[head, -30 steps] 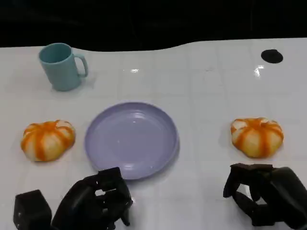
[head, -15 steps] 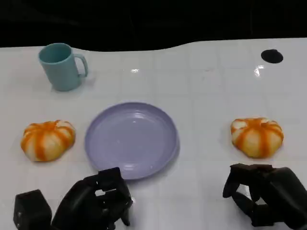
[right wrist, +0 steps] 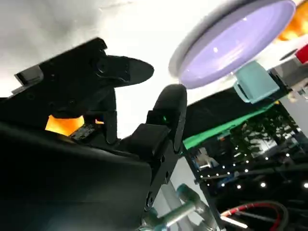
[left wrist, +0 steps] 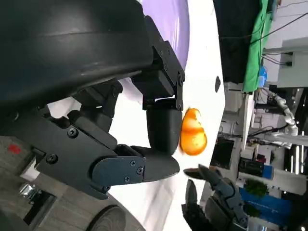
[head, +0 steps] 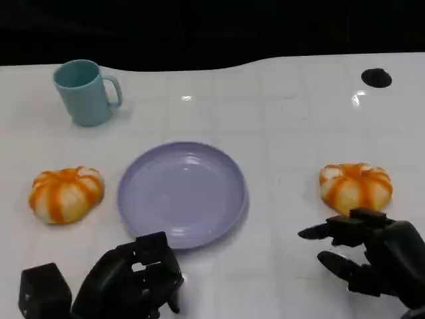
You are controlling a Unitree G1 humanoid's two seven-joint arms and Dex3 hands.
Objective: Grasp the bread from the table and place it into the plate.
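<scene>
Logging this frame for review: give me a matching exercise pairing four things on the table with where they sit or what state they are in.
Things:
1. teal ceramic mug
2. round lavender plate
3. orange-striped bread bun at the right
4. right hand

Places or states:
A. empty, middle of the table
B. fingers spread, holding nothing
C. far left corner
D. just beyond the right hand

Pairs: 1-C, 2-A, 3-D, 4-B

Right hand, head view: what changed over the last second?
The right hand has opened: its fingers, curled in a second ago, now spread apart and reach toward the right bread, not touching it. Nothing was taken hold of or let go. The left hand, left bread, purple plate and teal mug stayed where they were.
</scene>
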